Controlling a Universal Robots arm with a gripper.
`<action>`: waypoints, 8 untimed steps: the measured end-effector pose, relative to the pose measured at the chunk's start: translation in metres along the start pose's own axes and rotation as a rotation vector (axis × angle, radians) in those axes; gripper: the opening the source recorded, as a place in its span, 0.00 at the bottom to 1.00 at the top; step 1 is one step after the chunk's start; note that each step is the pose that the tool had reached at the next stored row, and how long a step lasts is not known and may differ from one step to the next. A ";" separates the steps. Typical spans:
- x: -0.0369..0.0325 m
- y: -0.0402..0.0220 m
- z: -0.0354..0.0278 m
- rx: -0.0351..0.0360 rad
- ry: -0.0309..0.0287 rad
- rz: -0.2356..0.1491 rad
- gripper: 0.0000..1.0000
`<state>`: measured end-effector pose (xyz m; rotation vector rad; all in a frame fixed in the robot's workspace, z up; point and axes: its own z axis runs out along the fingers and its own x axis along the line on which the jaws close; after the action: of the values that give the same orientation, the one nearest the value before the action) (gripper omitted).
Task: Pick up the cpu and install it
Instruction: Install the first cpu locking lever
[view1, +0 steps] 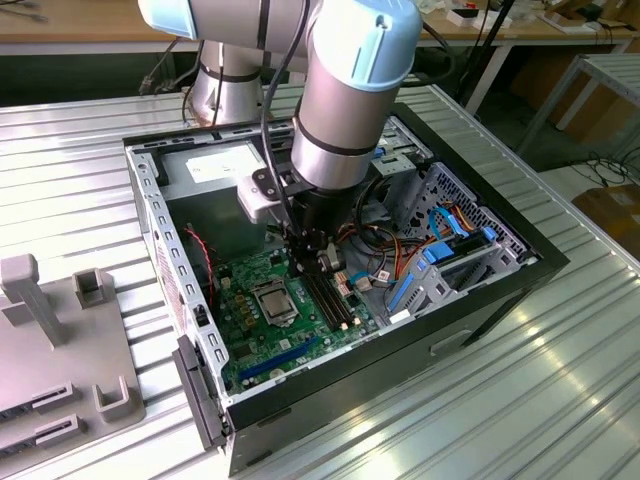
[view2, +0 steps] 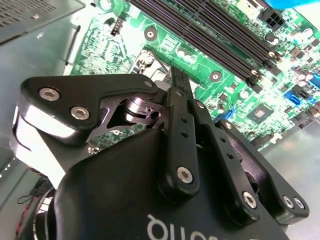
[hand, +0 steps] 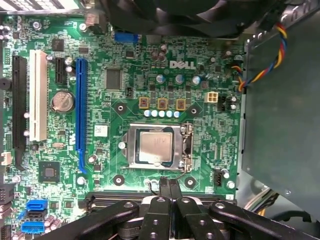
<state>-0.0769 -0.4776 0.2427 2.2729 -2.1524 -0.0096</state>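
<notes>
One cpu (hand: 155, 146) lay flat and square in its socket (hand: 159, 146), metal top up, just ahead of my gripper (hand: 169, 184), whose fingertips were pressed together, holding nothing.

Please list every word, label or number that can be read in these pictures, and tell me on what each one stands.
White logo on the motherboard, first wrist view: a brand mark, not quoted.
White lettering on the gripper body, second wrist view: cut off at the picture's edge, unreadable.
Marks on the cpu top and the board's chips: too small to read.
White label on the power supply, exterior view: too blurred to read.
</notes>
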 end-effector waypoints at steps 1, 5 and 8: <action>0.0016 0.0001 0.0005 0.0000 0.0000 -0.002 0.11; 0.0058 0.0003 0.0026 0.0000 0.0000 -0.007 0.11; 0.0090 0.0004 0.0060 0.0002 0.0000 -0.011 0.11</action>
<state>-0.0769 -0.4866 0.2368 2.2851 -2.1397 -0.0095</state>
